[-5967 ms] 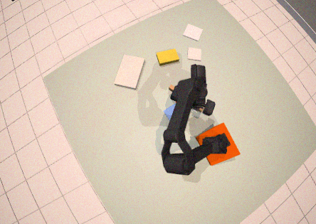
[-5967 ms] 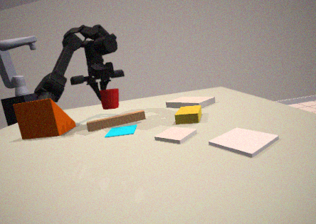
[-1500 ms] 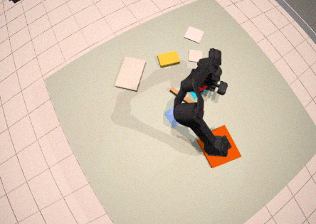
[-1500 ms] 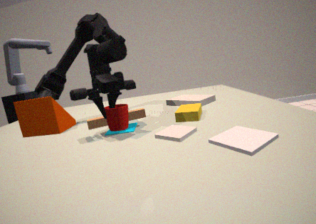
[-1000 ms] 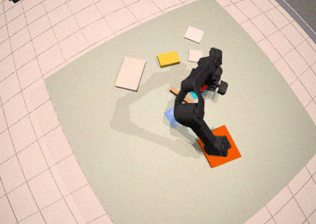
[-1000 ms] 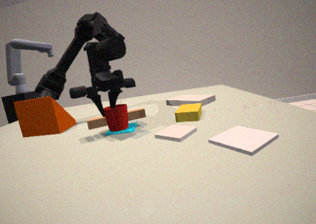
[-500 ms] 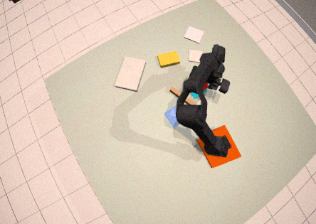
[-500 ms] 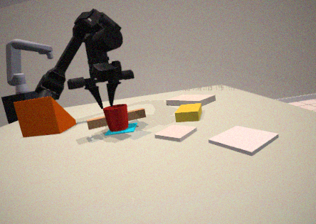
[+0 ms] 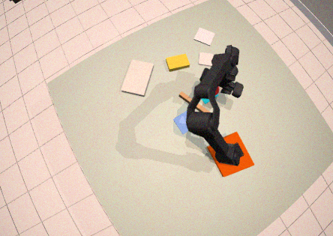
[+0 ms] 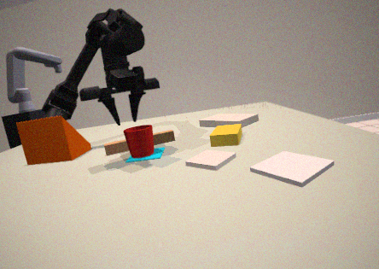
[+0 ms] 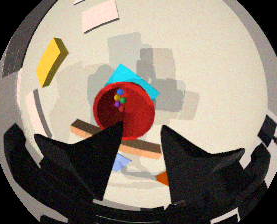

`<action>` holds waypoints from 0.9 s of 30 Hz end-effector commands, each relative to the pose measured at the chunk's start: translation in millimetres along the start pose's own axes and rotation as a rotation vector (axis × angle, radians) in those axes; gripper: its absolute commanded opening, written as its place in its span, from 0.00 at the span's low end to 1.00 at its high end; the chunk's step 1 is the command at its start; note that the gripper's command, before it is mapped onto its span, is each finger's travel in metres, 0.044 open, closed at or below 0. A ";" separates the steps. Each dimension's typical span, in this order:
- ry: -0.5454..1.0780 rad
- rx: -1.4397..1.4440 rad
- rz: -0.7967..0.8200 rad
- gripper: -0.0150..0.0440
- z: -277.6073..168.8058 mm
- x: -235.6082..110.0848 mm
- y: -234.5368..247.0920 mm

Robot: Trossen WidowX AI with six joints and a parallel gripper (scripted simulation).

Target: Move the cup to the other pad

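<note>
The red cup point(image 10: 138, 141) point(image 11: 124, 113) point(image 9: 216, 91) stands upright on the cyan pad point(image 10: 157, 154) point(image 11: 132, 78) point(image 9: 205, 100). Coloured marbles point(image 11: 120, 99) lie inside it. My gripper point(image 10: 125, 117) point(image 11: 142, 127) is open and hangs a little above the cup's rim, apart from it, with nothing between the fingers. The light blue pad point(image 9: 181, 121) point(image 11: 124, 160) lies on the other side of a wooden bar, partly under my arm. In the top view the arm hides most of the cup.
A wooden bar point(image 10: 115, 147) point(image 9: 184, 97) point(image 11: 89, 129) lies right behind the cup. An orange wedge point(image 10: 47, 139) point(image 9: 229, 169) sits by the arm's base. A yellow block point(image 10: 225, 134) point(image 9: 178, 61) and three white slabs point(image 10: 292, 167) point(image 10: 211, 159) point(image 10: 228, 119) lie beyond.
</note>
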State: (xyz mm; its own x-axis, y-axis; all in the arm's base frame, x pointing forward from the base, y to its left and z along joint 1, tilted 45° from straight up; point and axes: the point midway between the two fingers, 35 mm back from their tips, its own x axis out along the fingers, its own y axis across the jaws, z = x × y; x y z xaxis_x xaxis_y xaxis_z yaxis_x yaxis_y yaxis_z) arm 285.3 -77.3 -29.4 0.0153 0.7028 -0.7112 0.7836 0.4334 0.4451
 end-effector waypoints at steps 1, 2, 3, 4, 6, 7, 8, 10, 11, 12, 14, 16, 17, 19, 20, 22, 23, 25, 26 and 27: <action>0.002 0.001 -0.001 0.74 -0.1 0.7 -0.4; 0.002 0.001 -0.001 0.78 -0.1 0.7 -0.4; 0.002 0.001 -0.001 0.83 -0.1 0.7 -0.4; 0.001 0.001 -0.001 0.87 0.0 0.1 -0.3; 0.001 0.001 -0.001 0.96 0.4 -3.0 -0.2; 0.000 0.001 -0.001 1.00 0.6 -5.4 -0.1; 0.000 0.001 -0.002 1.00 0.8 -8.4 0.1; -0.001 0.000 -0.002 1.00 1.1 -15.8 0.3; -0.002 0.000 -0.003 1.00 1.1 -19.9 0.5; -0.003 0.000 -0.003 1.00 1.1 -24.0 0.6; -0.004 -0.001 -0.003 1.00 1.0 -32.4 0.8; -0.005 -0.002 -0.004 1.00 0.7 -40.7 1.0; -0.005 -0.002 -0.004 1.00 0.6 -44.3 1.1; -0.006 -0.002 -0.005 1.00 0.3 -51.5 1.2; -0.006 -0.003 -0.005 1.00 0.1 -55.1 1.3; -0.007 -0.003 -0.005 1.00 -0.4 -61.4 1.5; -0.007 -0.003 -0.005 1.00 -0.6 -63.1 1.7; -0.007 -0.003 -0.005 1.00 -0.7 -63.7 2.1; -0.007 -0.003 -0.005 1.00 -0.6 -63.7 2.3; -0.007 -0.003 -0.005 1.00 -0.6 -63.7 2.6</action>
State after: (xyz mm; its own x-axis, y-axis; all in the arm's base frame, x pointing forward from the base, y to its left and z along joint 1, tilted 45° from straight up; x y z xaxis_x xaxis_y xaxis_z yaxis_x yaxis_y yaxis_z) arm 286.2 -116.4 13.2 0.0168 0.7010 -0.7130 0.7841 0.4333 0.4445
